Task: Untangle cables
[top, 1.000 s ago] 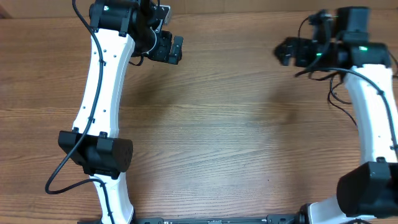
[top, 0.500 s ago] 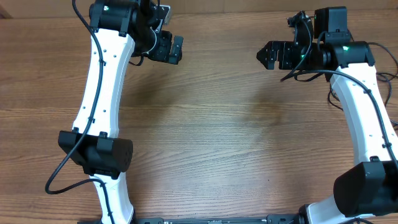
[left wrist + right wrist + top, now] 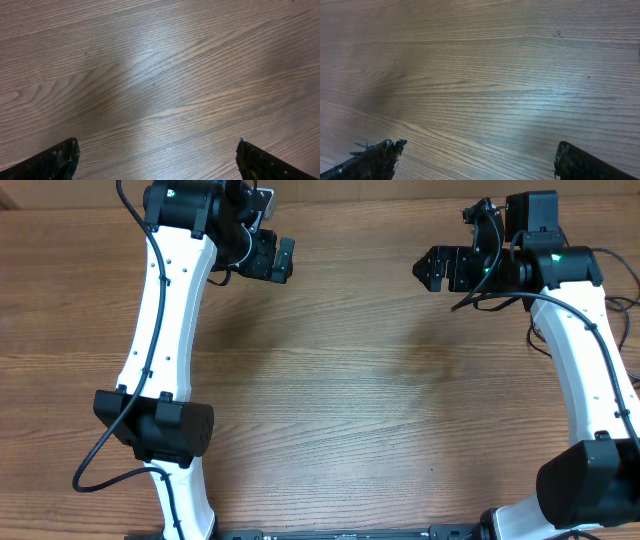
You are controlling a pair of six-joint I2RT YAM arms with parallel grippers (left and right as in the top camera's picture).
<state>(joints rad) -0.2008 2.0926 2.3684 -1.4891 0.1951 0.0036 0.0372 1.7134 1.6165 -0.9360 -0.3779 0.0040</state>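
At the far edge of the counter, the left tool (image 3: pixel 157 145) hung with its two fingers (image 3: pixel 55 162) spread wide apart. Between them I saw only bare wood grain, so it was open and carried nothing. The right tool (image 3: pixel 480 145) was the same: its dark fingers showed only at the lower corners of its own camera view, far from each other, with empty wood between them. Both tools pointed toward each other across the counter but stood well apart, each one above the surface and not touching it, as far as I could judge.

Moving outward, the left arm (image 3: pixel 165 310) and the right arm (image 3: pixel 585 370) rose from the near edge. The only cords I could find were the thick black lead (image 3: pixel 100 450) looped beside the left arm and some thinner wiring (image 3: pixel 540 330) lying close to the right arm. The thick lead seemed to belong to the machine itself.

The cables of the task I could see only in part, as a tangle on the counter (image 3: pixel 350 400) at the right edge, behind the right arm. For this reason I could not say how much was done. My guess was that no untangling was in hand at that moment, and the cables lay partly outside the view.
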